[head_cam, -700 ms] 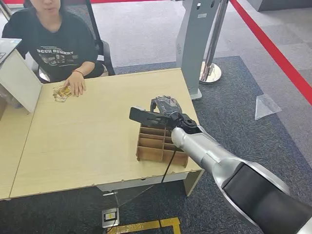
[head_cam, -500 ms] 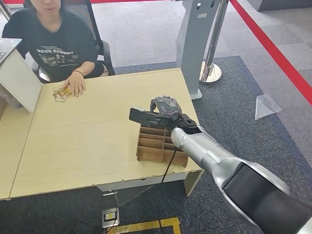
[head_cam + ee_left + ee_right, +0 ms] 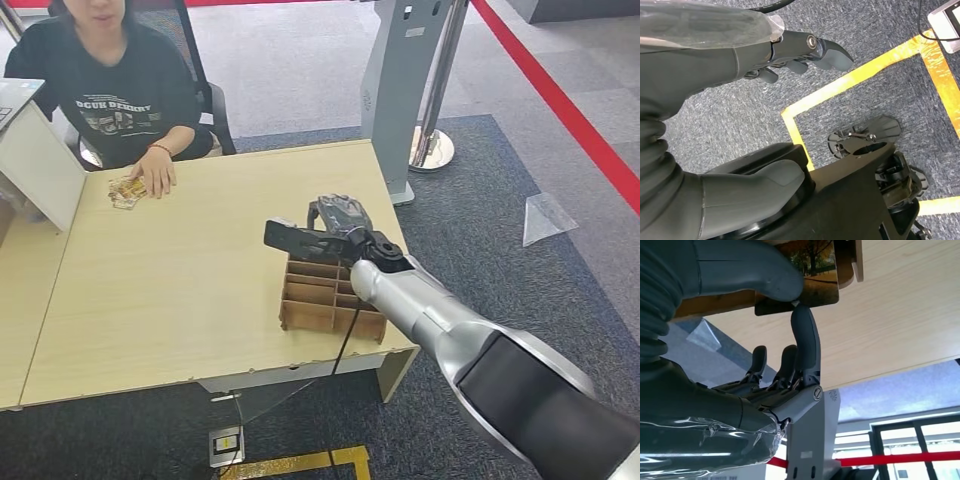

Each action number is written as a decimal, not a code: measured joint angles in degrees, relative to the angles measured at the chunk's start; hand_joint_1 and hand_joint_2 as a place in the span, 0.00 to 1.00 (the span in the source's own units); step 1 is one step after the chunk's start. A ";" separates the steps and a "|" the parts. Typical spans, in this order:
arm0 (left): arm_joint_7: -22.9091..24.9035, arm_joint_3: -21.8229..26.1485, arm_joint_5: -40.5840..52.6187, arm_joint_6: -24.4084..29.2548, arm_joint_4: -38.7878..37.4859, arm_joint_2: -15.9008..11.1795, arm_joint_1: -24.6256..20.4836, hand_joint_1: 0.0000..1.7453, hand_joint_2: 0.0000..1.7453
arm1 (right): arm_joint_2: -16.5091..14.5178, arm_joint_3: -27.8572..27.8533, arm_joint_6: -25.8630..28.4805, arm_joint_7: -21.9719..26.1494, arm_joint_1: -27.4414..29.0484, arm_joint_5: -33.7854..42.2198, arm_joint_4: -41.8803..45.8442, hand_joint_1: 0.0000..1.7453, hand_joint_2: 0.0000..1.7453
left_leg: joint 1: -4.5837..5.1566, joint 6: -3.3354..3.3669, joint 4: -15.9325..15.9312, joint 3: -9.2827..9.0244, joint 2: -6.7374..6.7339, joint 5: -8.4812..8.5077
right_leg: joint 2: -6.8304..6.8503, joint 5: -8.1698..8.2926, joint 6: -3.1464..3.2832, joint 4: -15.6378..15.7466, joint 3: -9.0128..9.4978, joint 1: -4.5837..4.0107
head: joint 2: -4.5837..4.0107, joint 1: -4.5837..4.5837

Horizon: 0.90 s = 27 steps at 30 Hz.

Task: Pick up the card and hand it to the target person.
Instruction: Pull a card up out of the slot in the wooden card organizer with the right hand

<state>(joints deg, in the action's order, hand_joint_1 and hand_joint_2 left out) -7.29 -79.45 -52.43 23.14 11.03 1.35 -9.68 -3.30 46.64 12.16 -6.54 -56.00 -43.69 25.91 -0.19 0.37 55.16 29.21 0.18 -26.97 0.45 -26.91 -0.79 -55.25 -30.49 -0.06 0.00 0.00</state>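
Now the right hand (image 3: 341, 225) pinches the card (image 3: 811, 285) between thumb and finger, just above the rack (image 3: 330, 297) on the table (image 3: 189, 270), barely shifted over the last moment. Extraction appears complete; transfer toward the person (image 3: 113, 85) remains. Left hand (image 3: 791, 55) hangs unloaded.

Bright even indoor light, soft shadows, sharp

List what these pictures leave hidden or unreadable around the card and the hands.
- Card: right wrist view, the right hand pinches it; the thumb and the picture's edge hide most of it.
- Same card, head view: the right hand covers it.
- Wooden organizer: head view, hand and forearm hide its far and right cells.
- Items under the person's hand: too small to identify.
- Left hand: fingers partly hidden.
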 joint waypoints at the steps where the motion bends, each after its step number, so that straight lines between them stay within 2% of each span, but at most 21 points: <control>1: 0.01 -0.01 0.00 0.00 0.00 -0.01 0.01 0.00 1.00 | 0.02 -0.03 0.03 0.01 -0.05 -0.03 0.00 0.43 1.00 | 0.00 0.00 0.00 0.00 0.00 0.00 | 0.00 0.00 0.00 0.00 0.00 0.00 | 0.00 0.00; 7: 0.05 0.00 -0.03 -0.04 0.00 -0.06 0.08 0.00 1.00 | -0.11 0.01 -0.22 0.06 -0.26 -0.13 -0.05 0.51 1.00 | 0.00 0.00 0.00 0.00 0.01 0.01 | 0.01 0.00 0.00 0.00 0.00 0.00 | 0.00 0.00; 11: -0.10 0.07 -0.11 0.05 0.01 -0.08 0.18 0.00 1.00 | -0.16 -0.04 -0.50 0.28 0.10 -0.06 -0.29 0.49 1.00 | 0.00 -0.01 -0.01 0.00 0.00 0.02 | -0.01 0.02 0.00 0.01 0.00 0.00 | 0.00 0.00; 16: -0.18 0.10 -0.17 0.08 0.02 -0.11 0.24 0.00 1.00 | 0.01 0.02 -0.34 0.40 0.71 -0.33 -0.32 0.51 1.00 | -0.01 -0.01 -0.04 -0.02 0.01 0.04 | 0.00 0.03 -0.01 0.05 0.02 0.00 | 0.00 0.00; 22: -0.20 0.13 -0.21 0.10 0.03 -0.09 0.28 0.00 1.00 | 0.12 0.13 -0.47 0.35 1.21 -0.52 -0.34 0.38 1.00 | -0.01 -0.01 -0.05 -0.06 0.04 0.02 | 0.03 0.01 0.00 0.06 0.07 -0.01 | 0.00 0.00; 27: -0.19 0.12 -0.20 0.06 0.05 -0.06 0.28 0.00 1.00 | 0.17 0.24 -0.54 0.32 1.28 -0.64 -0.38 0.44 1.00 | -0.02 0.00 -0.04 -0.06 0.05 0.01 | 0.04 0.00 0.00 0.06 0.08 -0.02 | 0.00 0.00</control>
<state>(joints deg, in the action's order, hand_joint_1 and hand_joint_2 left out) -7.48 -79.33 -52.64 23.19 11.09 1.29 -9.40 -3.14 46.88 11.62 -6.22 -54.71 -44.33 25.53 -0.21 0.37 55.12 29.14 0.22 -26.96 0.49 -26.91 -0.78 -55.19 -30.41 -0.08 0.00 0.00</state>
